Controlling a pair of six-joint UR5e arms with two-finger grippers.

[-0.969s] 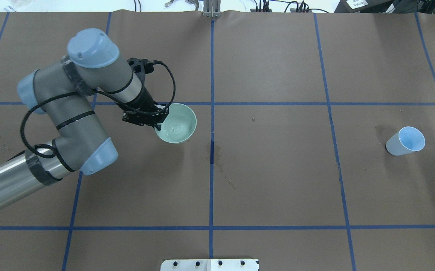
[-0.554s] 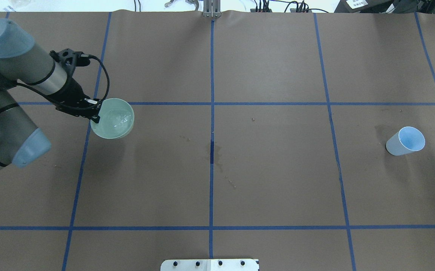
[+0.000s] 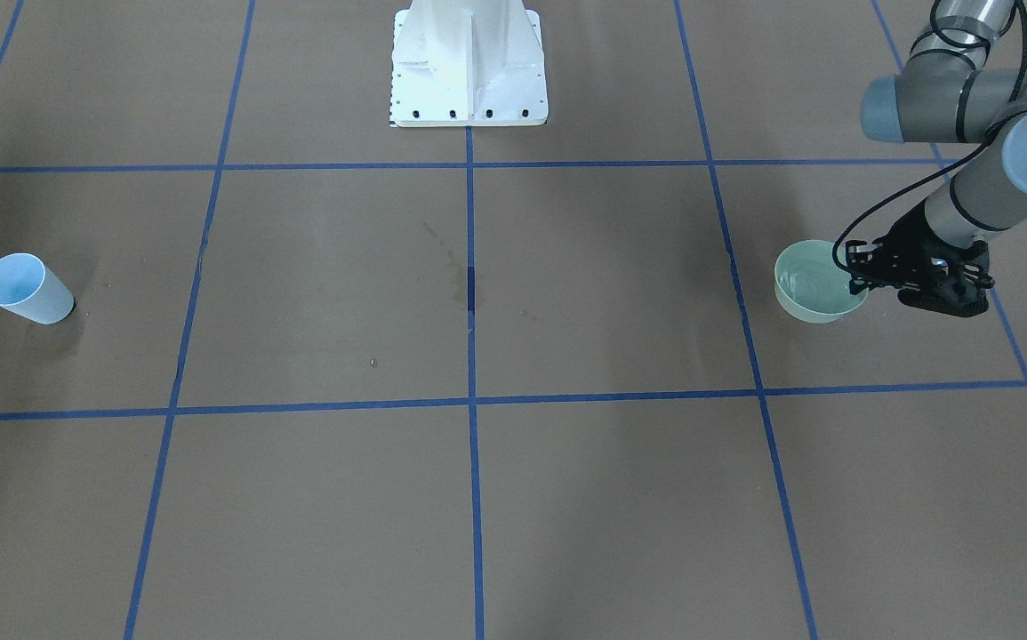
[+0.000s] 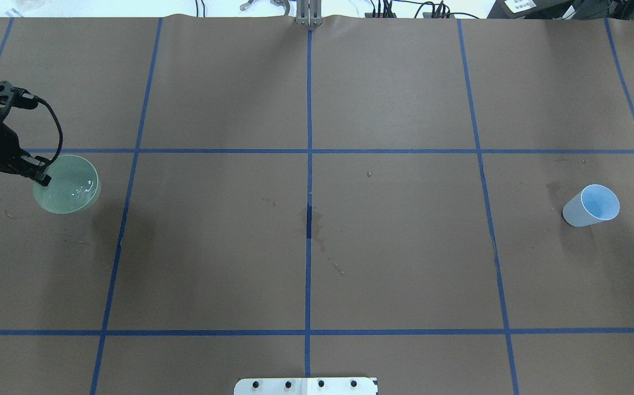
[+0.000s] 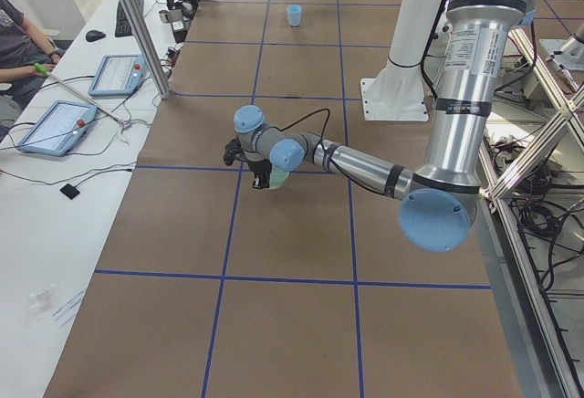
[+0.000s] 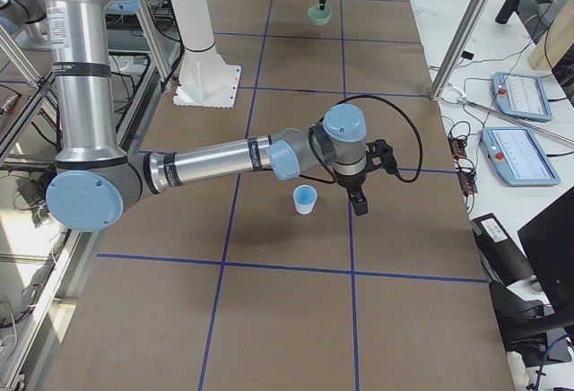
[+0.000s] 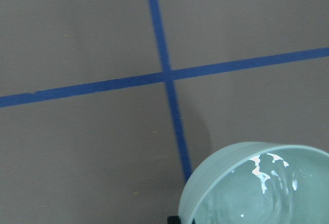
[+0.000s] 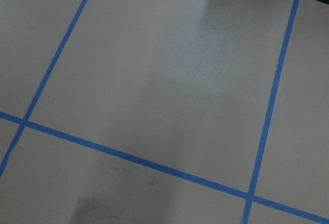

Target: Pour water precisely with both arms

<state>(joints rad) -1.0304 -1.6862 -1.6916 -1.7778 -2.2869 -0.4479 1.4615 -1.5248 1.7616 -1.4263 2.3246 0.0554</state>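
Observation:
My left gripper [image 4: 41, 176] is shut on the rim of a pale green bowl [image 4: 67, 185] at the table's far left. Seen from the front, the left gripper [image 3: 860, 277] pinches the bowl [image 3: 811, 286] from the side. The water [image 7: 262, 170] shows as white glints inside the bowl [image 7: 231, 193]. A light blue cup [image 4: 591, 206] stands alone at the far right, upright. In the exterior right view the right gripper [image 6: 359, 201] hangs just beside the cup [image 6: 306, 199]. I cannot tell whether the right gripper is open or shut.
Brown paper with a blue tape grid covers the table [image 4: 404, 263]. Damp stains [image 4: 319, 227] mark its middle. The white pedestal [image 3: 469, 71] stands at the robot's edge. A desk with tablets [image 5: 55, 129] and a seated person [image 5: 18, 42] lies beyond the far edge.
My left arm has swung the bowl from near the table's middle to the far left of the overhead view. The blue cup has stayed put.

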